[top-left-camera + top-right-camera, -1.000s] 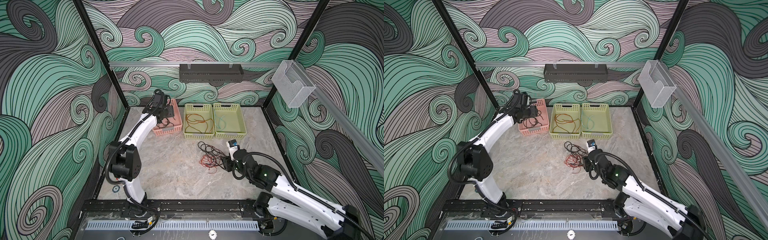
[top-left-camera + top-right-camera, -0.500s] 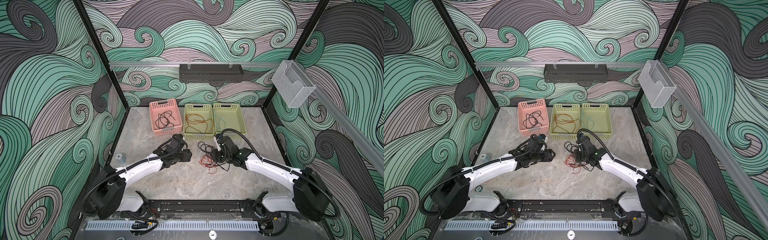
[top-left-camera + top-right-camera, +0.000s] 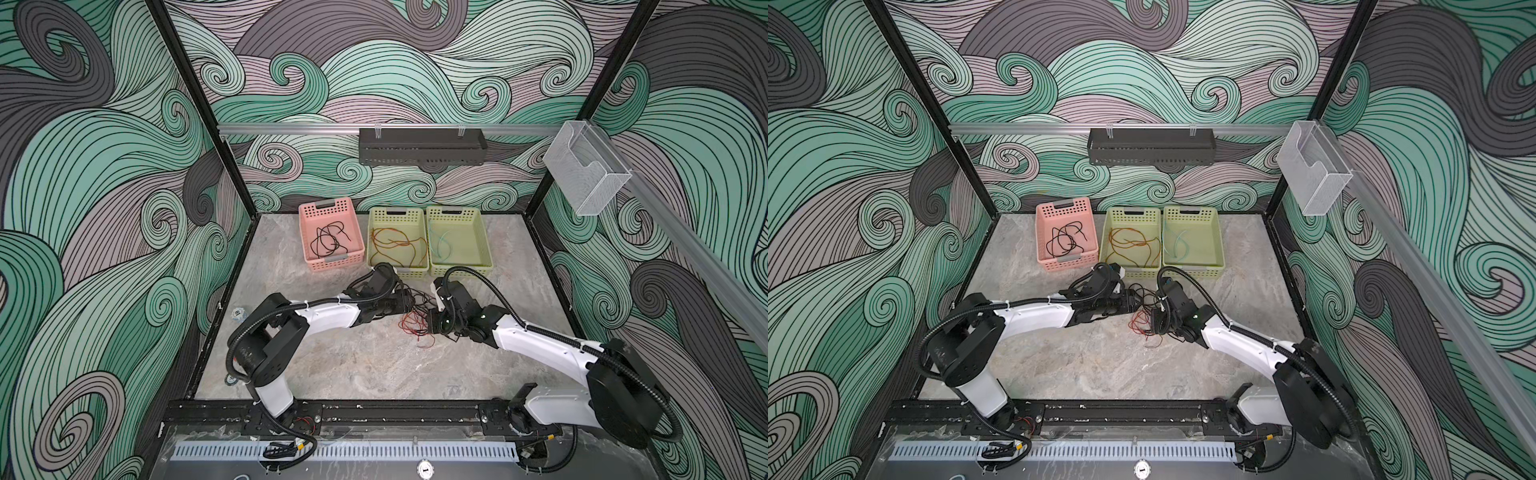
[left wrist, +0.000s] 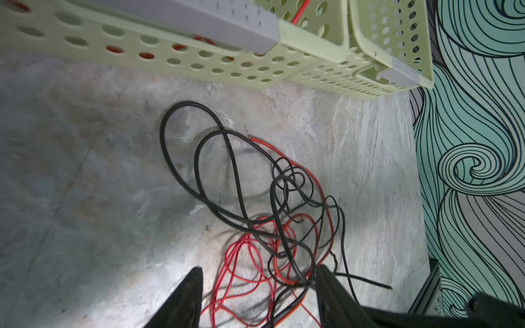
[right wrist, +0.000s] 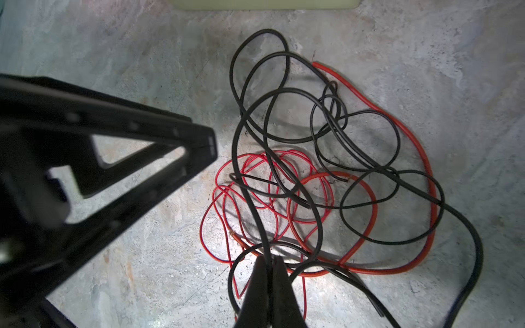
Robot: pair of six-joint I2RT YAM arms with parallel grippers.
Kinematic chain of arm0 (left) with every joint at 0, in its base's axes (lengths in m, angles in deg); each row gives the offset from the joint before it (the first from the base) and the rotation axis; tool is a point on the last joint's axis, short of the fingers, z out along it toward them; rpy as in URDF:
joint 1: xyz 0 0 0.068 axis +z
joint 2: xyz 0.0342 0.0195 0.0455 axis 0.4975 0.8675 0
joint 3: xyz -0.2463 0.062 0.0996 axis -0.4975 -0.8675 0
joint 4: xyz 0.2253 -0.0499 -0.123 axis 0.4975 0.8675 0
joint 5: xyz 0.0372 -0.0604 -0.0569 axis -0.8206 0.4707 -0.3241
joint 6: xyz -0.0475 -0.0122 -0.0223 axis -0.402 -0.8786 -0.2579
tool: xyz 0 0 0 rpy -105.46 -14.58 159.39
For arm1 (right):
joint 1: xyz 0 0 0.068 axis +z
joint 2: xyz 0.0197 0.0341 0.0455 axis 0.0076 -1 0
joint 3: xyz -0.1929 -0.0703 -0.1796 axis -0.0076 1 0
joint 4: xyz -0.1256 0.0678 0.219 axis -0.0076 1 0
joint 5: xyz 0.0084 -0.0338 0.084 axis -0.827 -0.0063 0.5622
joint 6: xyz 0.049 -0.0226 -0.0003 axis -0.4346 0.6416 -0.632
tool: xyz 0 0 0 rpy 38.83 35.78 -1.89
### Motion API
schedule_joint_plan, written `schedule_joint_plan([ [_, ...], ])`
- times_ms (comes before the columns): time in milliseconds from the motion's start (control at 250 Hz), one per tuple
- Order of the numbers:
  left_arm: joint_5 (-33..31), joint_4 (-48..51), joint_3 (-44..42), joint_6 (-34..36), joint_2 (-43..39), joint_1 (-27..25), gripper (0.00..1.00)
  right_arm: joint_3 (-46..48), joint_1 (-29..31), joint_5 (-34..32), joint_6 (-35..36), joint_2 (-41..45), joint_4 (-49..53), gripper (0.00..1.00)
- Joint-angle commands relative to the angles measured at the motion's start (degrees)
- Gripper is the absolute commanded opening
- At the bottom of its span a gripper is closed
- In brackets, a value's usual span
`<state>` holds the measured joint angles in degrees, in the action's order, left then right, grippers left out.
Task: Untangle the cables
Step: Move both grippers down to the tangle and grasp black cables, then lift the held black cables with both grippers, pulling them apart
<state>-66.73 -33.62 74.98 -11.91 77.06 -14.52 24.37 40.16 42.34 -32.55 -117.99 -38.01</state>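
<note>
The right claw (image 5: 270, 259) is pinching shut on one black strand (image 5: 246, 196) of the tangle of black and red cables (image 3: 415, 316). The tangle is lying on the desk (image 3: 374, 365), just in front of the middle green basket (image 3: 397, 212). The left claw (image 4: 260, 274) is standing open, its fingers straddling red and black loops at the tangle's edge. An orange-brown cable (image 3: 395, 245) is lying in that middle basket, a black cable (image 3: 328, 241) in the pink basket (image 3: 328, 206), and a teal piece (image 3: 442, 245) in the end green basket (image 3: 455, 210).
</note>
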Motion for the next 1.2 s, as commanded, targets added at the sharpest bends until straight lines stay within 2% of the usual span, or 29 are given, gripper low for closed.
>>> schedule_joint_plan([
  [0, 2.41, -2.6, 3.7, -3.16, 3.29, -0.95, 0.58, 0.82, 0.0, 0.04, -0.17, 1.17, -1.27, 0.03],
  [116, 3.42, -4.73, 4.52, -4.76, 5.64, -1.38, 0.5, 1.75, -0.05, 0.05, -0.02, 2.28, -2.03, 0.02],
  [280, 2.13, -7.05, 4.5, -6.14, 6.5, -2.48, 0.18, 2.47, -0.01, 0.08, -0.02, 3.88, -2.4, 0.0],
  [404, -0.28, -10.59, 0.86, -7.92, 4.58, -2.76, 0.0, 0.06, -0.01, 0.07, 1.8, 5.12, 1.46, 0.0],
  [527, -2.43, -9.52, -1.57, -7.34, 0.77, -2.76, 0.0, -1.81, -0.03, -0.13, 2.82, 7.26, 4.84, 0.0],
  [947, -12.78, 4.43, -8.11, -0.38, -17.5, -2.74, 0.0, -6.11, 0.08, -2.86, 4.16, 15.81, 10.67, 0.0],
  [1199, -20.71, 11.5, -14.38, 1.31, -34.77, -2.65, 0.0, -10.21, 0.22, -2.59, 6.31, 15.77, 10.42, 0.0],
])
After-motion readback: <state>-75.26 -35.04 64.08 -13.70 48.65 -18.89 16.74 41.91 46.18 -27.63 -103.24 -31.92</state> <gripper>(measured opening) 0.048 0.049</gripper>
